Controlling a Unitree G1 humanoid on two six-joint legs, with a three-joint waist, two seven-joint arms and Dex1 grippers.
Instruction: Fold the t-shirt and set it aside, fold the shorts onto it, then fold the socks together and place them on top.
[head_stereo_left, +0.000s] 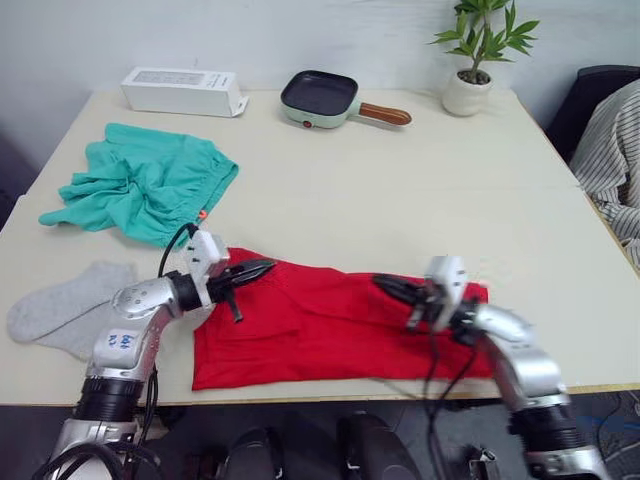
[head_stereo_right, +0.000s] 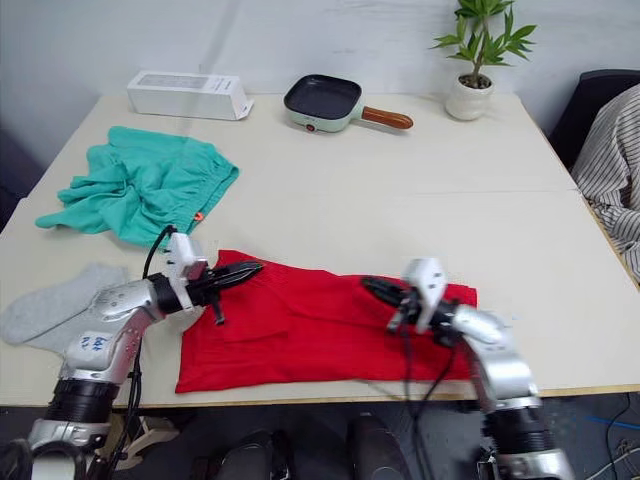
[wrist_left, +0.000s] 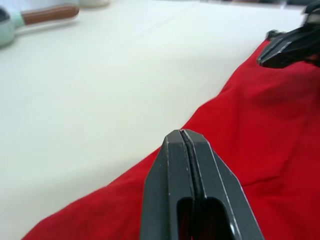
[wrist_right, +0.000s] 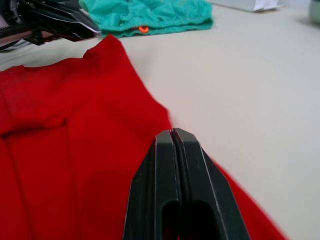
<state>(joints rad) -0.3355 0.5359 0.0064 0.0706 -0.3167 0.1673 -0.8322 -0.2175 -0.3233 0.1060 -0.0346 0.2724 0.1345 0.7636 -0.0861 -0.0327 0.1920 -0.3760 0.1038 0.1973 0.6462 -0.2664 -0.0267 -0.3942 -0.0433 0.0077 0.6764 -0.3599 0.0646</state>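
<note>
The red t-shirt (head_stereo_left: 330, 325) lies flat along the table's front edge, folded into a long band. My left gripper (head_stereo_left: 265, 267) is shut, its tips over the shirt's far left corner. My right gripper (head_stereo_left: 382, 283) is also shut, with its tips over the shirt's far edge toward the right. In the wrist views nothing shows between either pair of fingers (wrist_left: 170, 165) (wrist_right: 190, 165), and red cloth lies just beneath them. The teal shorts (head_stereo_left: 150, 180) lie crumpled at the back left. The grey socks (head_stereo_left: 65, 305) rest near the front left edge, beside my left arm.
A white box (head_stereo_left: 183, 91), a small pan (head_stereo_left: 320, 98) with a wooden handle and a potted plant (head_stereo_left: 478, 60) stand along the far edge. A striped cloth (head_stereo_left: 615, 150) hangs beyond the table's right side. Bare tabletop (head_stereo_left: 400, 190) lies between the shirt and the pan.
</note>
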